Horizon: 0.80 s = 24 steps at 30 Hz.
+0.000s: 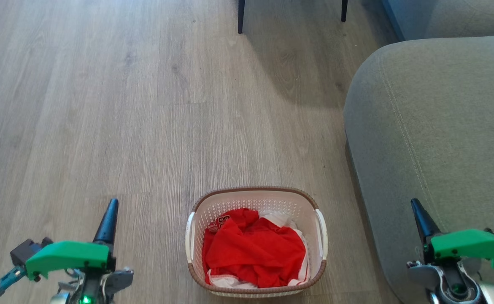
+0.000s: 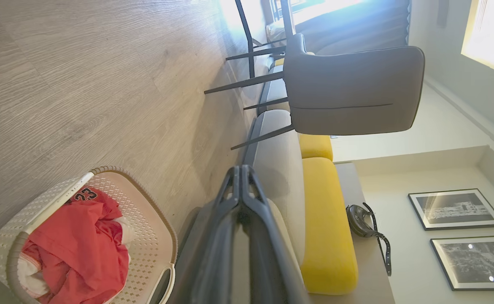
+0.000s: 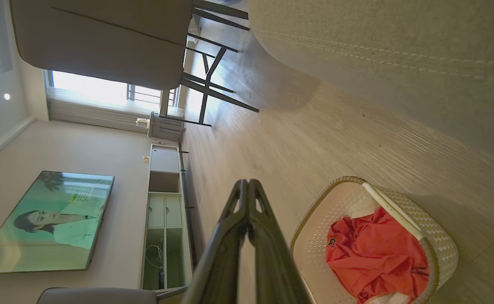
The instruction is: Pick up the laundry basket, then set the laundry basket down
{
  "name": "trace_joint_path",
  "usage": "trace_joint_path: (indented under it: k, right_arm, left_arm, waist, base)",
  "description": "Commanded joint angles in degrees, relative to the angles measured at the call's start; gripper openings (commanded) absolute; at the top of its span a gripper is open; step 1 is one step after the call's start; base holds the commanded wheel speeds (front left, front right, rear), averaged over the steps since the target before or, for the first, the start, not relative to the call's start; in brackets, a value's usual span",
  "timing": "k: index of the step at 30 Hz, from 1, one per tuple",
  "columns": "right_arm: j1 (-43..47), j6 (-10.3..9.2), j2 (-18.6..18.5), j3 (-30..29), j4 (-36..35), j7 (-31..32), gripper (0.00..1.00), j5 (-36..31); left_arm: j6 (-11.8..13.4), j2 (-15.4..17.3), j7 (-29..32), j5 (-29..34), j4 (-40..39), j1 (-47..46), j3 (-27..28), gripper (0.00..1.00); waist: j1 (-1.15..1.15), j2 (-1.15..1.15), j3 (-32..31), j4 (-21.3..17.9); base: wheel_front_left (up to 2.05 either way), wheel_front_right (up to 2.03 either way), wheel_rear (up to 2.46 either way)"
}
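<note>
The left gripper (image 1: 110,217) hangs at the lower left over the wood floor (image 1: 103,105), well apart from the basket. In its wrist view, its two dark fingers (image 2: 230,202) are pressed together with nothing between them. The laundry basket (image 1: 255,190) stands upright on the floor between the two arms, just beside the grey sofa (image 1: 432,126), with a crumpled red jersey (image 1: 253,249) inside. The right gripper (image 1: 420,217) hangs at the lower right in front of the sofa's edge, its fingers likewise closed on nothing.
</note>
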Motion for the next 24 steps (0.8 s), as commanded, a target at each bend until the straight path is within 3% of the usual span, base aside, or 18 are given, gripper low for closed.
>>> trace_joint_path:
  k: [1,24]
  right_arm:
    - [-2.93,0.33,-0.96,0.38,-1.53,0.46,0.00,1.34]
    - [-4.07,0.41,-0.88,-2.05,-0.27,4.37,0.00,14.99]
  left_arm:
    - [-0.62,0.89,0.51,-1.26,-1.75,-3.60,1.96,0.00]
    - [-2.60,0.77,4.51,-14.62,-1.38,-4.57,5.97,0.00]
  waist:
    - [0.00,0.00,-0.02,-0.02]
    - [0.00,0.00,-0.40,-0.55]
  base:
    - [0.00,0.00,0.00]
    - [0.00,0.00,0.00]
